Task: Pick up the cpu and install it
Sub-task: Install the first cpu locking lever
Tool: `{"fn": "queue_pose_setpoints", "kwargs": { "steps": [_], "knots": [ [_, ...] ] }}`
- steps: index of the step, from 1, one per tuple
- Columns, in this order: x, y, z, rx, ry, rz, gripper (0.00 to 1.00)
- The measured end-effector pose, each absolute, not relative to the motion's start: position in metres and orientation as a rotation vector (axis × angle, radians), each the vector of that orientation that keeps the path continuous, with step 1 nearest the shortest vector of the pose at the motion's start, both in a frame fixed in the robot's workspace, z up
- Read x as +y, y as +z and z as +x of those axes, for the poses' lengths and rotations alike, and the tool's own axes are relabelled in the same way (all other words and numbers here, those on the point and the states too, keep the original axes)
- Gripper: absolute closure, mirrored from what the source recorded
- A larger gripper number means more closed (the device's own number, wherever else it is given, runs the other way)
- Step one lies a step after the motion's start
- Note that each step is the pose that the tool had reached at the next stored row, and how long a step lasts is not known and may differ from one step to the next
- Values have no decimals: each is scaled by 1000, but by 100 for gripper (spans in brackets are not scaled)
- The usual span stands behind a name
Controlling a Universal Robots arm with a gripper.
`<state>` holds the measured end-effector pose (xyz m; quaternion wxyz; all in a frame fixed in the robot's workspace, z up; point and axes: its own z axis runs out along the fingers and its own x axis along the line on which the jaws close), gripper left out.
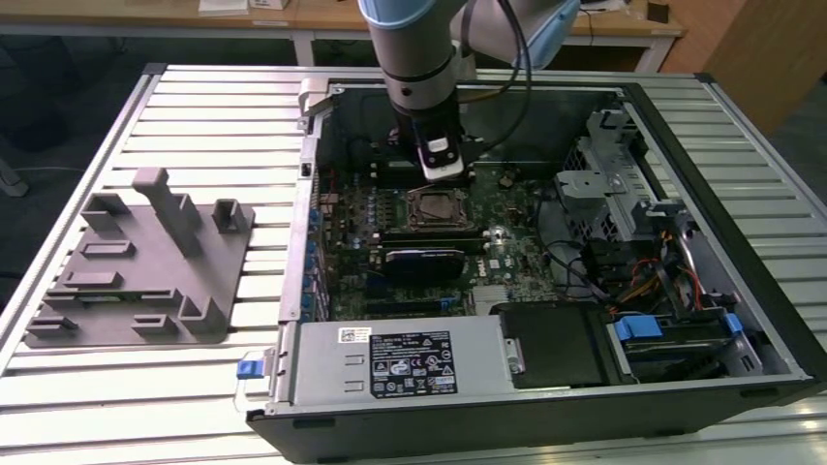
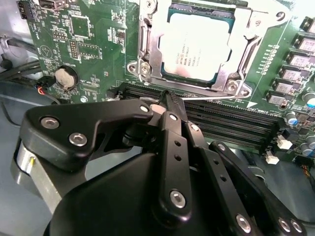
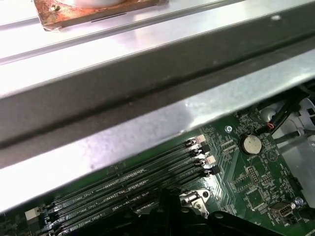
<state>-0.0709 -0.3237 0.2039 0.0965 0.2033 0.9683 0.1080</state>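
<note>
Ribbed metal worktable (image 1: 194,116), pale wooden desks (image 1: 259,19) behind, perhaps a wooden cabinet (image 1: 756,48) beyond.

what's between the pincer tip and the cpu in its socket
In the second wrist view, the black memory slots and the socket's metal frame edge lie between the pincer and the cpu.

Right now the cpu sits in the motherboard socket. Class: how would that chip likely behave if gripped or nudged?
The cpu is a thin flat square with a shiny metal top, so it is probably stiff and rather slippery to grip. Lying flat inside the socket frame, it seems unlikely to roll or tip. Its thin rim suggests it is light and possibly fragile underneath.
</note>
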Motion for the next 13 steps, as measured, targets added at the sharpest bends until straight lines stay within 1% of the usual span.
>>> {"fn": "queue_pose_setpoints", "kwargs": {
  "steps": [13],
  "knots": [
    [-321,201,-73,2866,319,608,89]
  ]
}}
